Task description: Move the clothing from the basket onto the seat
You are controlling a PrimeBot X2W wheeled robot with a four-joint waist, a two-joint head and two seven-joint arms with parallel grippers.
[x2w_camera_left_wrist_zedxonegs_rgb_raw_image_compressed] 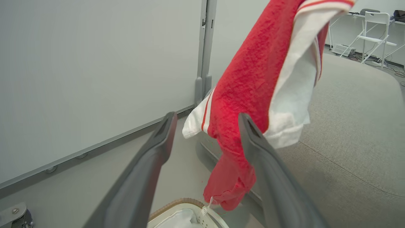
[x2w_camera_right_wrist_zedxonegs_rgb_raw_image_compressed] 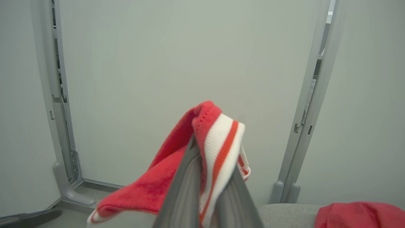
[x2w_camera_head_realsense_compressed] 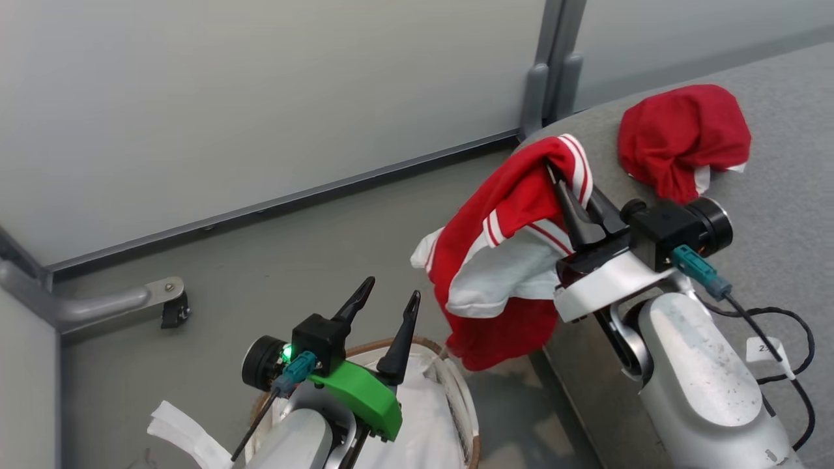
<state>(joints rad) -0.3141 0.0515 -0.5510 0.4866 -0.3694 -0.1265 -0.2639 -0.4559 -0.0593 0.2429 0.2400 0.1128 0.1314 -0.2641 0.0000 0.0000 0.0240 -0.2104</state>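
Note:
My right gripper (x2w_camera_head_realsense_compressed: 559,179) is shut on a red garment with white panels and striped trim (x2w_camera_head_realsense_compressed: 502,260). The garment hangs in the air beside the left edge of the grey seat (x2w_camera_head_realsense_compressed: 782,228), above the floor. In the right wrist view the striped trim (x2w_camera_right_wrist_zedxonegs_rgb_raw_image_compressed: 221,148) drapes over my shut fingers (x2w_camera_right_wrist_zedxonegs_rgb_raw_image_compressed: 186,183). A second red garment (x2w_camera_head_realsense_compressed: 684,140) lies crumpled on the seat. My left gripper (x2w_camera_head_realsense_compressed: 388,301) stands open and empty above the white basket (x2w_camera_head_realsense_compressed: 459,384), whose white liner shows inside. The left wrist view has the hanging garment (x2w_camera_left_wrist_zedxonegs_rgb_raw_image_compressed: 253,79) just beyond its open fingers (x2w_camera_left_wrist_zedxonegs_rgb_raw_image_compressed: 164,136).
Pale wall panels with a grey post (x2w_camera_head_realsense_compressed: 544,78) stand behind the seat. A caster bracket (x2w_camera_head_realsense_compressed: 171,306) sits at the left on the grey floor. A white strip (x2w_camera_head_realsense_compressed: 182,430) lies on the floor left of the basket. A black cable (x2w_camera_head_realsense_compressed: 788,365) loops by my right forearm.

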